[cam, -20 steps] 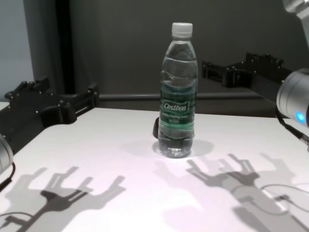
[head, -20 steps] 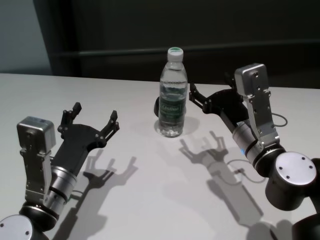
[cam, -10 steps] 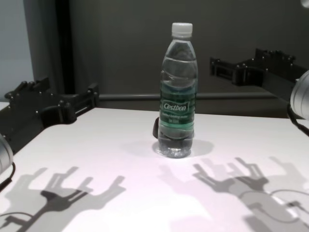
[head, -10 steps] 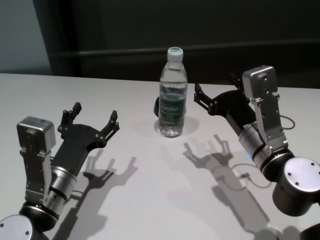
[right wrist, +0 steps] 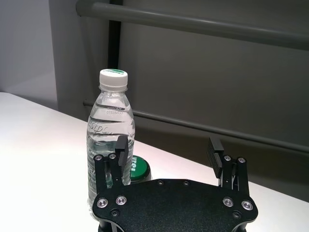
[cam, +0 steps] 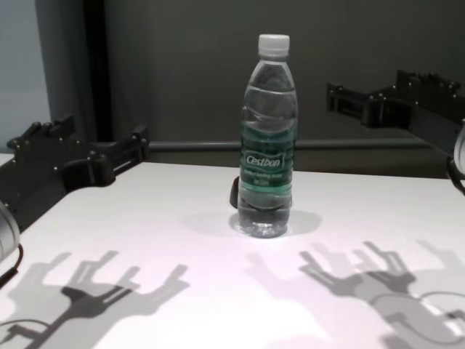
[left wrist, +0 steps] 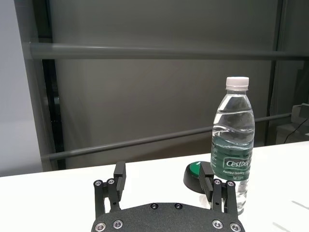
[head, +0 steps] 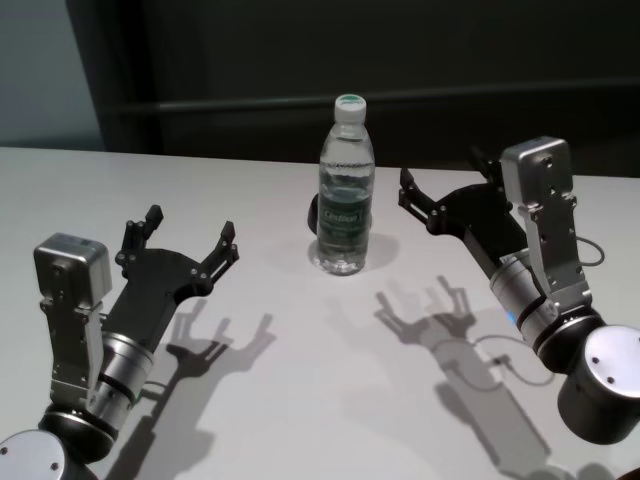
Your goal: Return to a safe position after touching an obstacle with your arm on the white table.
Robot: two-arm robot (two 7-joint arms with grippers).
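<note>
Holding our left gripper [head: 185, 235] above the near left part of the white table [head: 300, 380], we keep its jaws spread wide and empty, its shadow falling on the tabletop beside it. From the left wrist view, the same fingers [left wrist: 117, 180] stand parted, with the bottle off to one side beyond them.

Our right gripper [head: 440, 183] hangs above the table on the right, a little farther out, its jaws also wide apart and holding nothing. It sits just beside the obstacle without touching it; a clear gap shows between its nearest fingertip and the bottle in the head view.

Farther out, near the middle of the table, the obstacle [head: 345, 190] stands upright: a clear water bottle with a white cap and a green label. In the chest view it [cam: 268, 138] rises between our two grippers.

Just behind the bottle lies a low black button [right wrist: 139, 168] with a green top, partly hidden.
</note>
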